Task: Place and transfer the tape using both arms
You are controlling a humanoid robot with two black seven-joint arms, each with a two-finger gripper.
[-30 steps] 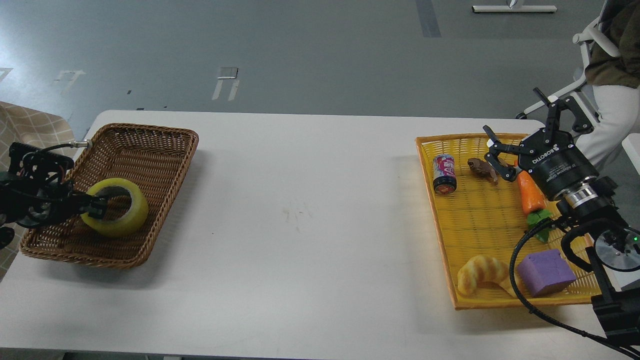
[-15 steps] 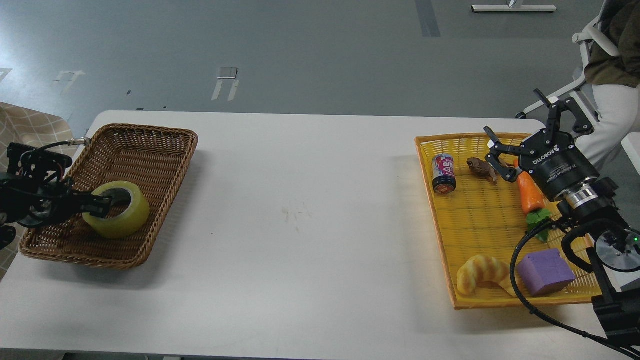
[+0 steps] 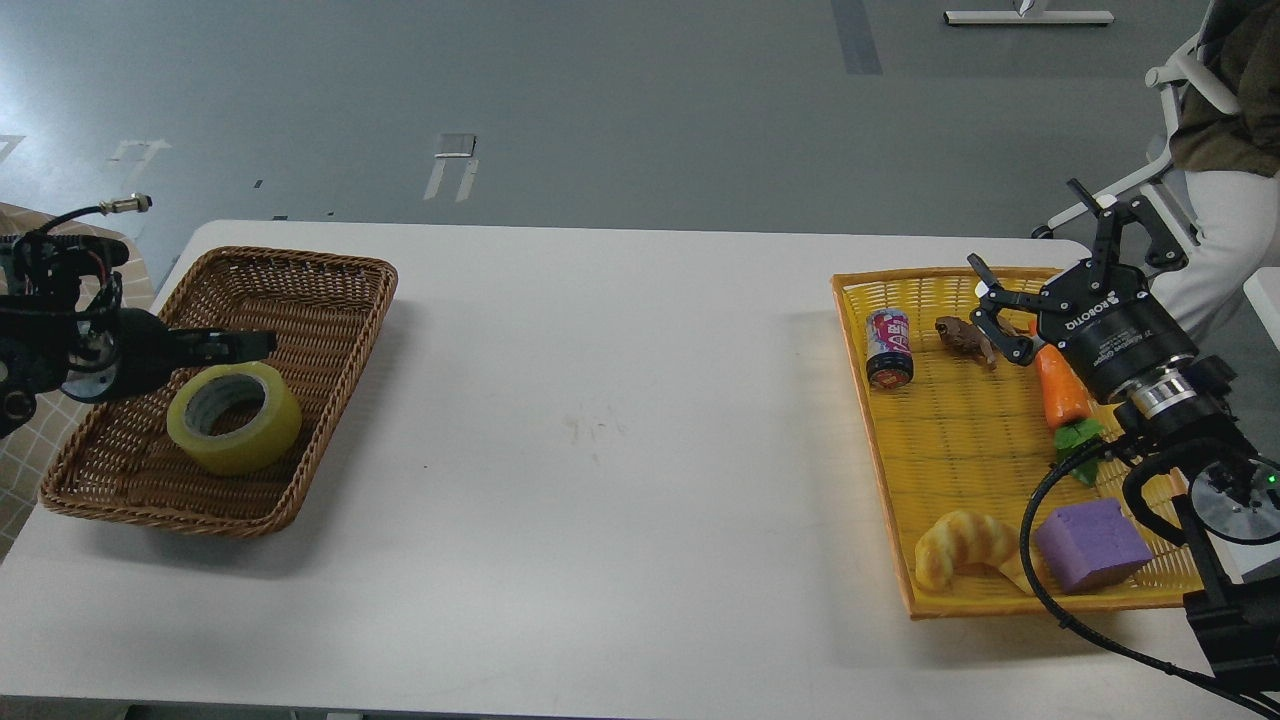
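Note:
The yellow tape roll (image 3: 233,418) lies flat, hole up, in the brown wicker basket (image 3: 330,300) at the table's left end. My left gripper (image 3: 245,344) hovers just above the roll's far edge, apart from it and empty, its fingers pointing right. My right gripper (image 3: 1050,262) is at the table's right end, above the far part of the yellow tray (image 3: 880,470). Its fingers are spread wide and hold nothing.
The yellow tray holds a soda can (image 3: 888,347), a small brown figure (image 3: 962,337), a toy carrot (image 3: 1062,392), a croissant (image 3: 962,560) and a purple block (image 3: 1090,545). A seated person (image 3: 1225,130) is at the far right, beyond the white table (image 3: 600,430).
My left gripper let go of the tape, which settled flat in the basket, then rose and drew back slightly. The right arm has not moved.

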